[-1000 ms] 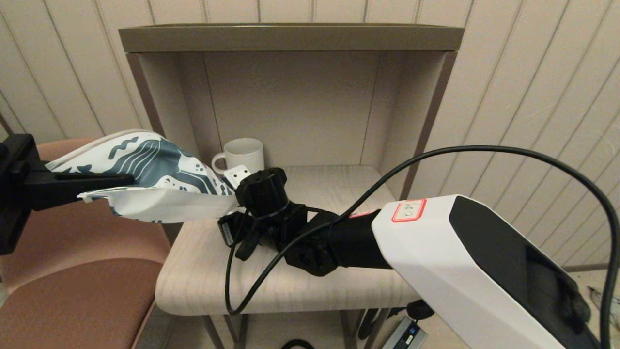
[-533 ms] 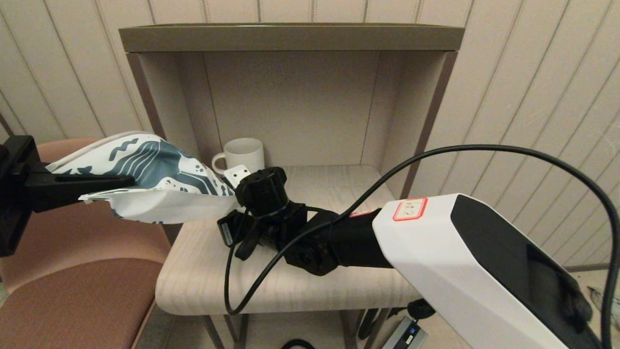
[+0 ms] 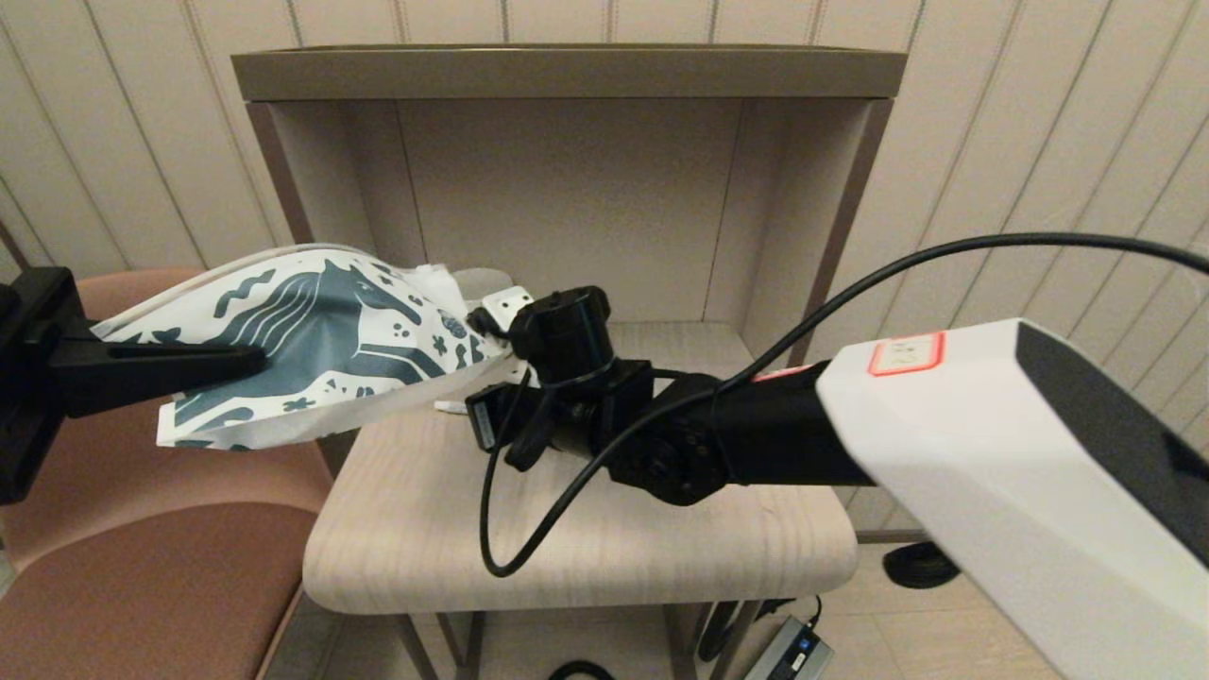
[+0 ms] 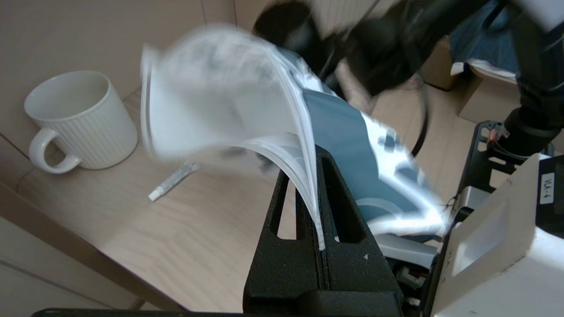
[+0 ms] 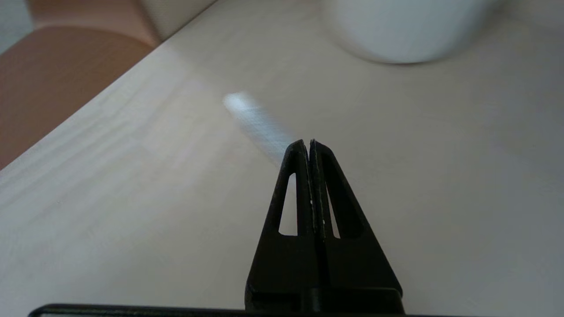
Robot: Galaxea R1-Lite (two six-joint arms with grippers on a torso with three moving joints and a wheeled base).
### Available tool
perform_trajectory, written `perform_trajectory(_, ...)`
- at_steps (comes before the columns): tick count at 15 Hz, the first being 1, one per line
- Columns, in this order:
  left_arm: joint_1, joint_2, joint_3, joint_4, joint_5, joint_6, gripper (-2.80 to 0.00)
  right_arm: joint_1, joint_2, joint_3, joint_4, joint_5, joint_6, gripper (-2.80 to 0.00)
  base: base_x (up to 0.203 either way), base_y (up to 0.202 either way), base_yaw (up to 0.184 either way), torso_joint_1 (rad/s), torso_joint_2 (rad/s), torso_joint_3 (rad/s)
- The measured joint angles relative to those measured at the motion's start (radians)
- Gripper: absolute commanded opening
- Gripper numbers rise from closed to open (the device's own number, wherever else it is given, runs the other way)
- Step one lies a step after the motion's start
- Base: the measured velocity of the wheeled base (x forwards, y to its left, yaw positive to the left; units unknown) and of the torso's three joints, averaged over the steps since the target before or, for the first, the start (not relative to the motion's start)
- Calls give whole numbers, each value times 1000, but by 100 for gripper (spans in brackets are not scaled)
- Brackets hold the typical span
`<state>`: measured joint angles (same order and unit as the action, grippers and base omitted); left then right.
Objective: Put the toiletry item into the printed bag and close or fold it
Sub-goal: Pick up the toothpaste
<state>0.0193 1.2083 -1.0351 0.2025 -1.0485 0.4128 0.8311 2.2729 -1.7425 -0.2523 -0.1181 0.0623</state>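
Head view: your left gripper (image 3: 241, 357) has its fingers clamped on the bag (image 3: 321, 345), held up beside the bench (image 3: 586, 529), and the right gripper (image 3: 477, 326) sits at the bag's far end.

Left wrist view: the tube (image 4: 173, 181) lies on the bench near the mug (image 4: 81, 121), so it isn't in the bag. The bag's edge is pinched flat only at your fingers, so you've got an opening beyond them to drop it through.

Right wrist view: fingers together, holding nothing, just above the tube (image 5: 257, 125). Come down like that and you'll probably just shove it away.
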Motion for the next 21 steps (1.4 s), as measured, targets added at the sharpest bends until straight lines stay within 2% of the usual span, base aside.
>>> perform_trajectory(6, -27, 0, -4, 4, -7, -5, -280, -129, -264, 242, -4, 11, 2, -280, 0, 0, 0, 0, 0, 0)
perform_trajectory(10, -28, -4, -4, 1, -3, -25, -280, -138, -249, 251, -4, 53, 15, -280, 0, 0, 0, 0, 0, 0)
perform_trajectory(11, -29, -5, -7, 0, -2, -29, -280, -135, -228, 234, -4, 58, 16, 0, 0, 0, 0, 0, 0, 0)
perform_trajectory(13, -28, -5, -13, -1, 4, -29, -280, -125, -181, 192, -4, 64, 16, 0, 0, 0, 0, 0, 0, 0)
perform_trajectory(16, -28, -5, -26, -4, 6, -29, -280, -121, -131, 150, -3, 129, 15, 0, 0, 0, 0, 0, 0, 0)
perform_trajectory(21, -28, -3, -29, -12, 10, -27, -280, -78, -77, 121, -5, 140, 13, 0, 0, 0, 0, 0, 0, 0)
